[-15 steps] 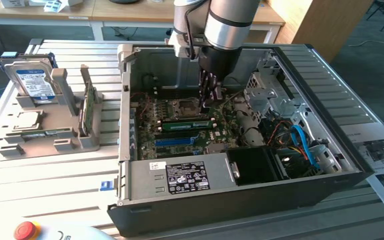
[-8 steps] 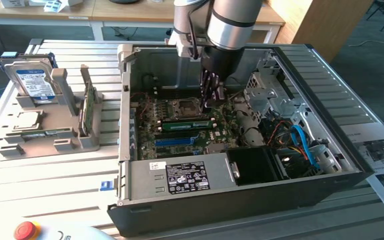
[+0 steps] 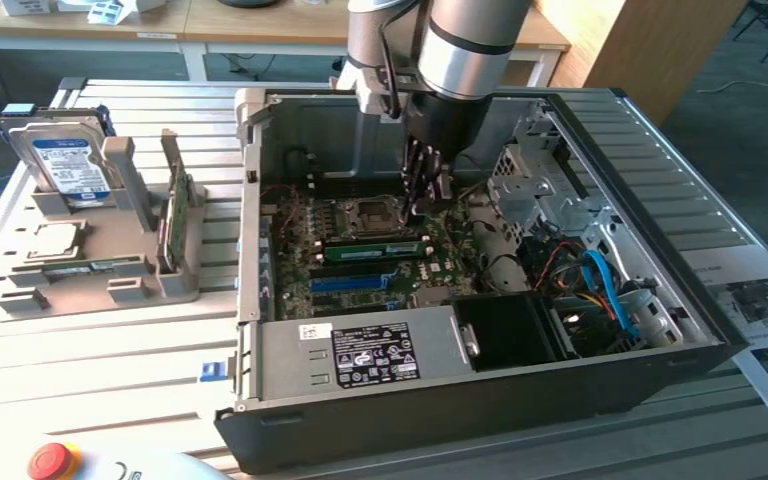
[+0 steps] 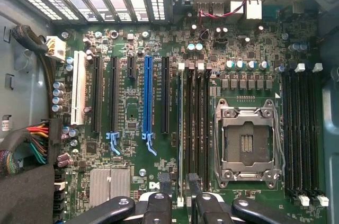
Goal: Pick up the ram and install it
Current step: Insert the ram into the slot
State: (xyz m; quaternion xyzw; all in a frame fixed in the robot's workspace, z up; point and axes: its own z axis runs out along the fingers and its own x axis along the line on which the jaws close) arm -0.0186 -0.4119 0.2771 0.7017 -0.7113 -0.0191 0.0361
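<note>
Silver arm reaches straight down inside the case, jaws spread.

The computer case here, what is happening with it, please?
A robot arm reaches down into the open computer case. Its fingers stand open over the motherboard, beside the empty processor socket, and hold nothing. The ram, a green stick, sits in the memory slots close to the fingers, so it appears to be already placed. A hard drive stands in a rack at the exterior view's left.
</note>
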